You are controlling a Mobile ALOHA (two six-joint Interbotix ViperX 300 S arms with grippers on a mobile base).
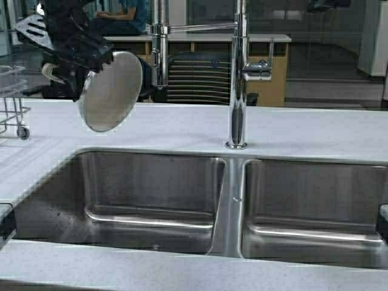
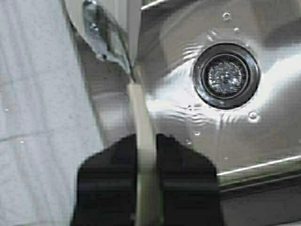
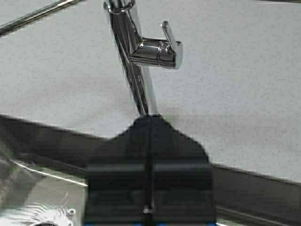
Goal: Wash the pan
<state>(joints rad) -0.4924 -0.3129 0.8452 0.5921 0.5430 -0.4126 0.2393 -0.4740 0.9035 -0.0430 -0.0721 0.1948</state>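
Note:
The pan (image 1: 112,91) is off-white and hangs tilted on its edge above the counter, behind the left basin's back left corner. My left gripper (image 1: 76,57) is shut on its short pale handle (image 1: 51,73). In the left wrist view the handle (image 2: 142,141) runs straight between the black jaws of the left gripper (image 2: 146,143). The pan (image 2: 101,33) shows edge-on beyond them, above the wet sink floor and its drain (image 2: 225,75). My right gripper (image 3: 149,117) is shut on nothing, high on the right and pointing at the faucet (image 3: 141,70).
A tall chrome faucet (image 1: 237,79) with a side lever (image 1: 259,70) stands behind the divider of the double steel sink (image 1: 225,200). A wire dish rack (image 1: 9,103) is at the far left. A person (image 1: 121,15) sits in the background.

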